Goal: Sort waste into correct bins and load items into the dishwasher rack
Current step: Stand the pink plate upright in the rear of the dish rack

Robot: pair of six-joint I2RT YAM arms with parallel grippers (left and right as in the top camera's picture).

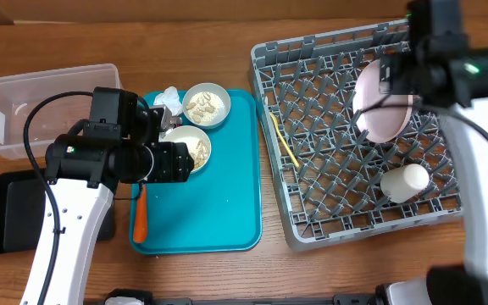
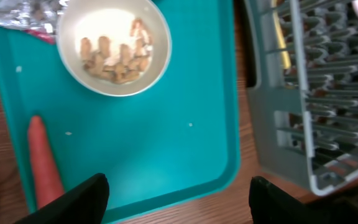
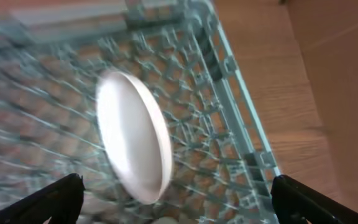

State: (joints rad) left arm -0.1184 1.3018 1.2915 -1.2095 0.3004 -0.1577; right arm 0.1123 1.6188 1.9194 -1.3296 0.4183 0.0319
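Observation:
Two pale bowls with beige crumbs sit at the back of the teal tray. The white napkin lies beside them, and the orange carrot lies along the tray's left edge. My left gripper is open and empty above the tray, with one bowl, the foil wrapper and the carrot in its view. The grey rack holds the plate on edge, the white cup and the yellow spoon. My right gripper is open above the plate. I see no fork.
The clear tub stands at the far left. The black tray lies in front of it, partly under my left arm. The rack's wall stands close to the teal tray's right edge.

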